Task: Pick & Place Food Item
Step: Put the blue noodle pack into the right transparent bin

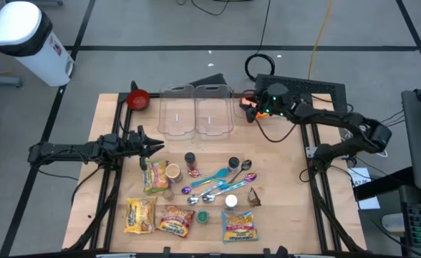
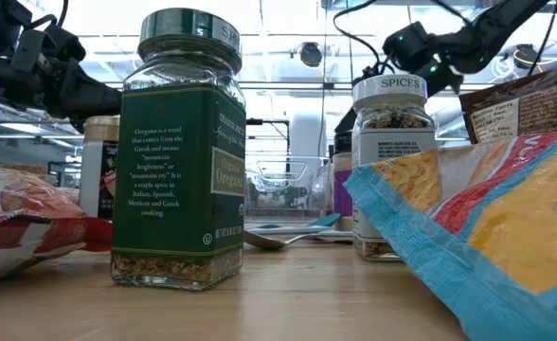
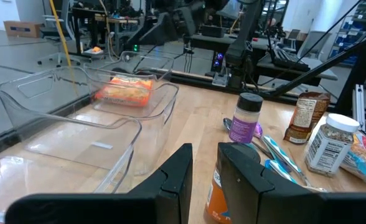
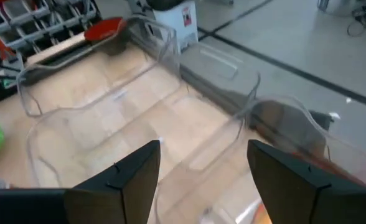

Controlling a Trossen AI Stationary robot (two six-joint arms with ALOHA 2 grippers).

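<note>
High view: shows right gripper (image 1: 255, 107) at the worktop's (image 1: 282, 186) far edge, above the rightmost clear bin (image 1: 240, 95), with orange packet (image 1: 247, 102) inside that bin, mostly hidden beneath the gripper. Puts left gripper (image 1: 155, 147) well apart, mid-worktop, so the right arm is far nearer. Low view: hides packet behind oregano jar (image 2: 176, 152) and the other goods. Left wrist view: shows packet lying flat in the farthest bin, long axis seemingly along the bin's length. Right wrist view: shows gripper spread wide and empty above the bins, packet (image 4: 261, 214) low beside one finger, touching neither. Likely calls for lifting straight clear.
</note>
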